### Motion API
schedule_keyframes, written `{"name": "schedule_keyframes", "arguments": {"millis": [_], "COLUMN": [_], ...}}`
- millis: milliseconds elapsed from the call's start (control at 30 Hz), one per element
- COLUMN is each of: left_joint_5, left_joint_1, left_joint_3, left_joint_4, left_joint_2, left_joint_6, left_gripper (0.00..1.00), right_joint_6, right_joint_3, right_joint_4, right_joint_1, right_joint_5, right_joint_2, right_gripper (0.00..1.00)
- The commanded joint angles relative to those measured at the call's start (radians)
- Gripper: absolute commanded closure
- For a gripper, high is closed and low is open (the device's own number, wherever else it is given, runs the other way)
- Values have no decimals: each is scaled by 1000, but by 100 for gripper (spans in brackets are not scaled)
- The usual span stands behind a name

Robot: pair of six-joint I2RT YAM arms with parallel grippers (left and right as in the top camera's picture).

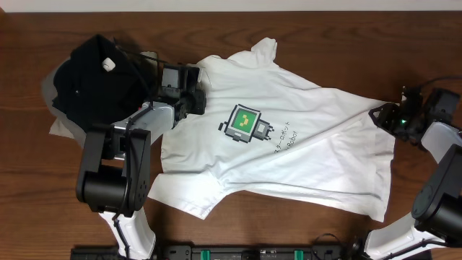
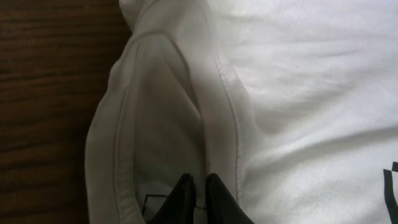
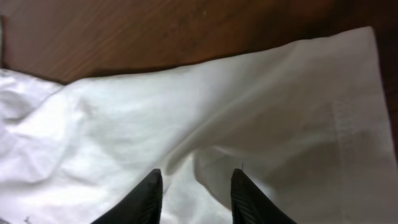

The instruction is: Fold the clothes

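On the dark brown wooden table [image 1: 303, 29] the white short-sleeved cotton T-shirt [image 1: 317, 152] lies spread print-up across the middle, beside a black folded garment [image 1: 94, 72] at far left. To fold well, I think both ends should rise together, and only once each grip is sure: the left gripper [image 2: 200, 186], low at the neck side with its arm stretched forward, is almost closed, seemingly pinching a ridge of cloth. The right gripper [image 3: 196, 183], its arm bent inward at the hem, stands open over a raised fold, holding nothing.
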Motion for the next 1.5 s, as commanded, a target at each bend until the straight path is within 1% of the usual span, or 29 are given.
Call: {"name": "schedule_keyframes", "arguments": {"millis": [0,233,600,667,800,1067,1167,1300,1467], "left_joint_5": [-9,-9,-9,-9,-9,-9,-9,-9,-9], "left_joint_1": [0,0,0,0,0,0,0,0,0], "left_joint_3": [8,8,8,8,8,8,8,8,8], "left_joint_4": [-3,-3,-3,-3,-3,0,1,0,7], "left_joint_2": [-29,-29,-29,-29,-29,-29,-29,-29,-29], "left_joint_6": [-2,-2,-2,-2,-2,-2,-2,-2,-2], "left_gripper": [89,89,89,89,89,89,89,89,89], "right_joint_6": [-23,-23,-27,-27,-27,-26,-12,56,56], "right_joint_3": [0,0,-5,-5,-5,-5,-5,-5,-5], "right_joint_4": [-4,-9,-8,-7,0,-35,-68,-124,-140], "right_joint_1": [8,14,45,45,44,22,-2,-33,-48], "right_joint_5": [56,84,96,98,105,122,140,217,235], "right_joint_2": [-16,-16,10,11,11,-10,-43,-105,-177], "right_gripper": [69,76,78,82,98,99,99,99,99]}}
